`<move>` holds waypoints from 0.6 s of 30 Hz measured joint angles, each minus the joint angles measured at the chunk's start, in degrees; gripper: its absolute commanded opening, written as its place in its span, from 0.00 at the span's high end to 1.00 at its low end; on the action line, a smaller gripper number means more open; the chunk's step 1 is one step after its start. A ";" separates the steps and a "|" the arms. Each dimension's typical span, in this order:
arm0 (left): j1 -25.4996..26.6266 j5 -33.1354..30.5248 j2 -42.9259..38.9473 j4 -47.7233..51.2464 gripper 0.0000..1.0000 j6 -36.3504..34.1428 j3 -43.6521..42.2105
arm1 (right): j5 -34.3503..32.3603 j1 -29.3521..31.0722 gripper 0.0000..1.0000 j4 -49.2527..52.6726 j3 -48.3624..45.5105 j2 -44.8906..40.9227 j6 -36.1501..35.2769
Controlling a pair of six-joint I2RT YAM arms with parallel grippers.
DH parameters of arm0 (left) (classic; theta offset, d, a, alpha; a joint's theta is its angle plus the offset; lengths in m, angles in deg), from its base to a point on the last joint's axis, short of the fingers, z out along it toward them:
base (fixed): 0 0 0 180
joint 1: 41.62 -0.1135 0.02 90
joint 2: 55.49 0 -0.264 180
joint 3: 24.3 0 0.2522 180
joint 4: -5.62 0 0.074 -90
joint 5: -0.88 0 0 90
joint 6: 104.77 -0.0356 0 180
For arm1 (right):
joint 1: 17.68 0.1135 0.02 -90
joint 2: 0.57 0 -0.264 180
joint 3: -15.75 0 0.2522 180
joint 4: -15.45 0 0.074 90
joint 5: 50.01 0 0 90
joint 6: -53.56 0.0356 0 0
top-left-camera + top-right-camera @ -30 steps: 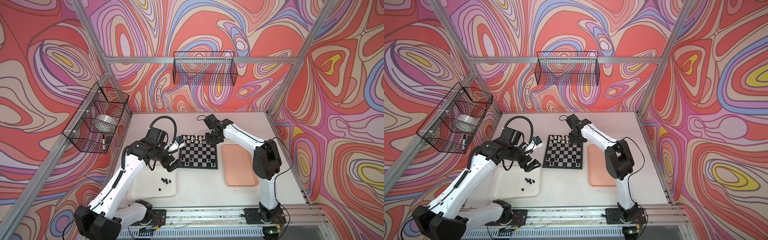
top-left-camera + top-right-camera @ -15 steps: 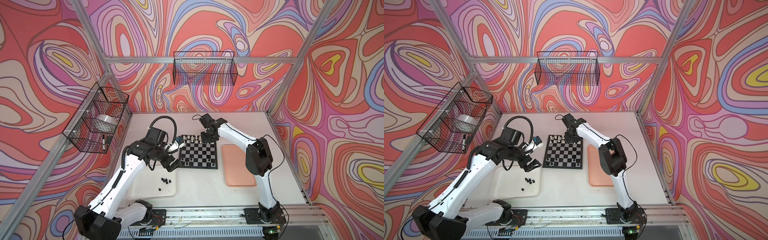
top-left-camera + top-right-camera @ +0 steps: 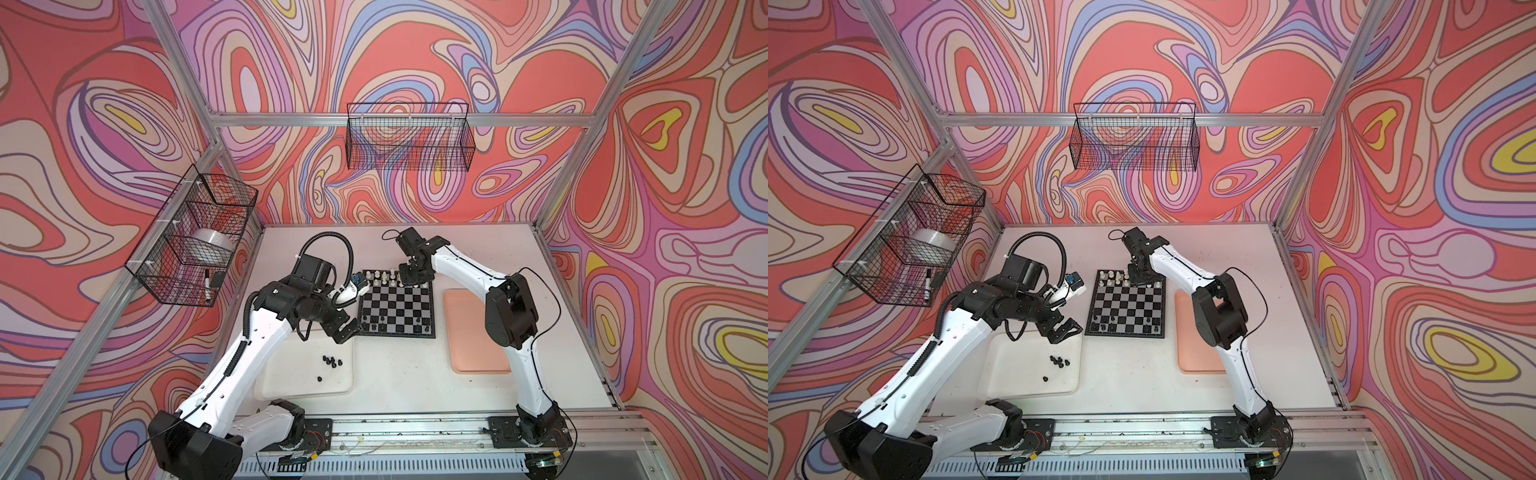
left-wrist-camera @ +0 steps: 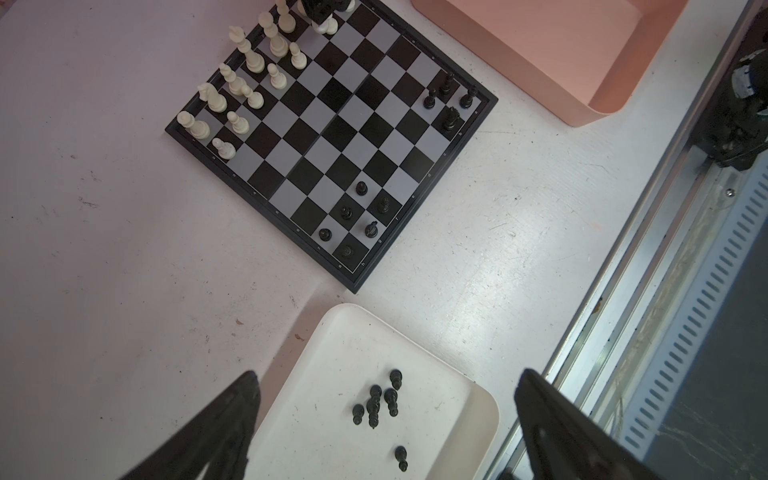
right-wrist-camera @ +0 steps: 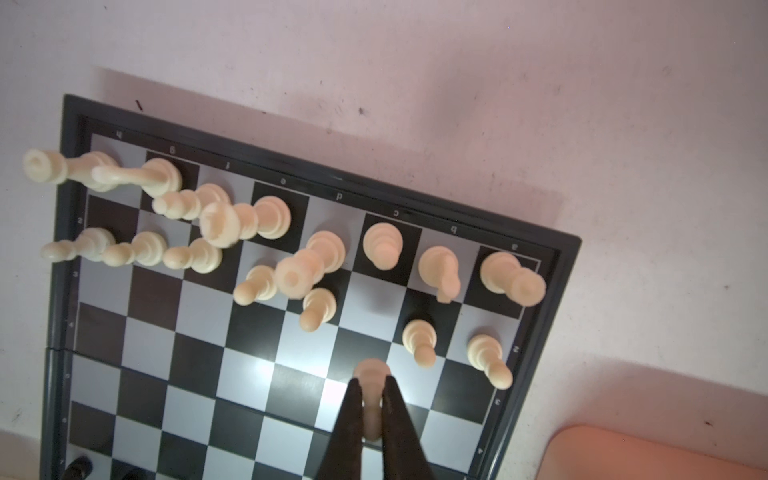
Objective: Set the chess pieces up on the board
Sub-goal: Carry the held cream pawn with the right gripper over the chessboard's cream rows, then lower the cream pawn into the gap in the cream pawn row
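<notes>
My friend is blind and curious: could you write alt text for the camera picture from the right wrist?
Two black fingers pinch a small cream-white chess pawn over a black-and-silver-grey checkered chessboard. Other cream-white chess pieces stand in two rows along its edge, with one gap in the pawn row; a pink tray's corner shows beside it.

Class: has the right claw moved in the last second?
Yes. The right claw, holding a white pawn, slid left along the board's far edge, away from its right corner.
</notes>
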 measured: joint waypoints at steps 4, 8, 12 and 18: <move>0.00 -0.07 0.00 0.00 0.03 0.00 0.00 | 0.00 0.02 0.93 0.13 1.38 1.22 -0.31; 0.00 -0.20 0.09 0.00 0.04 0.00 0.00 | -0.02 0.02 0.93 0.15 1.62 1.70 -0.50; 0.00 -0.22 0.48 0.02 0.04 0.00 0.02 | -0.04 0.02 0.93 0.17 2.45 2.14 -0.66; 0.00 -0.22 0.72 0.02 0.04 0.00 0.02 | -0.11 0.02 0.93 0.17 3.78 3.10 -0.87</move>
